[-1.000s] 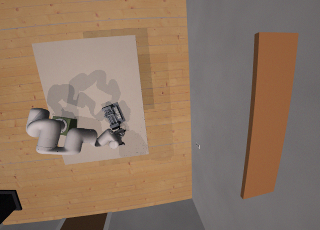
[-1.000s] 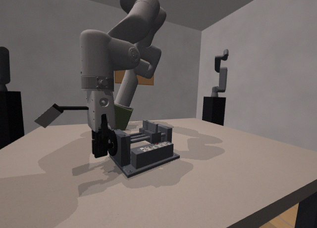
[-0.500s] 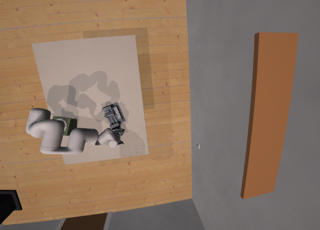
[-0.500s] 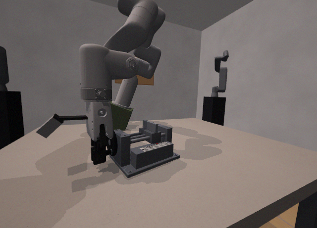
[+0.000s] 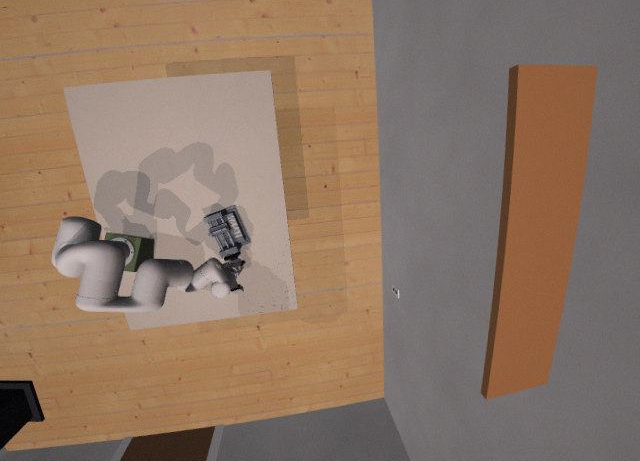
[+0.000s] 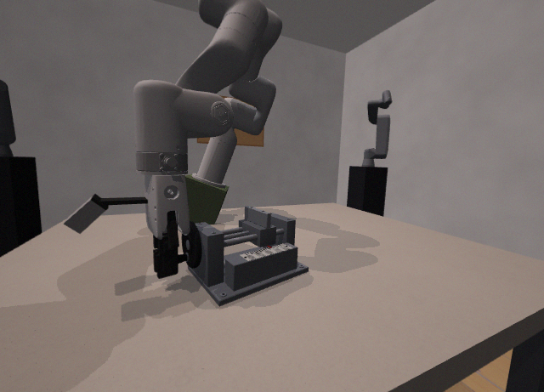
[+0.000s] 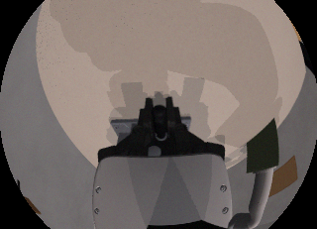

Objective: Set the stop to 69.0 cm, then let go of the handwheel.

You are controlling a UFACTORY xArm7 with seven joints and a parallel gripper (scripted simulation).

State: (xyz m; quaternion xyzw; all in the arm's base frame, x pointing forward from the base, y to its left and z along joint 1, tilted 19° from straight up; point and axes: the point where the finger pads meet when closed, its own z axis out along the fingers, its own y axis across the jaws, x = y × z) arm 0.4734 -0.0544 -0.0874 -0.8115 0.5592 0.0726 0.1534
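Note:
A dark grey stop fixture (image 6: 250, 256) stands on the beige table, with guide rods, a sliding stop block (image 6: 259, 223) and a scale strip with a small red marker (image 6: 268, 247). Its black handwheel (image 6: 191, 249) faces left. My gripper (image 6: 169, 260) points down at the wheel's left face and is shut on the handwheel's handle, low on the wheel. From above, the fixture (image 5: 227, 233) lies just beyond the gripper (image 5: 235, 272). In the wrist view the dark fingers close together above the fixture's base; the handle itself is hidden.
The arm's green base block (image 6: 204, 203) stands just behind the fixture. A flat grey camera paddle (image 6: 85, 218) sticks out left from the wrist. The table's right edge (image 5: 289, 229) is close to the fixture.

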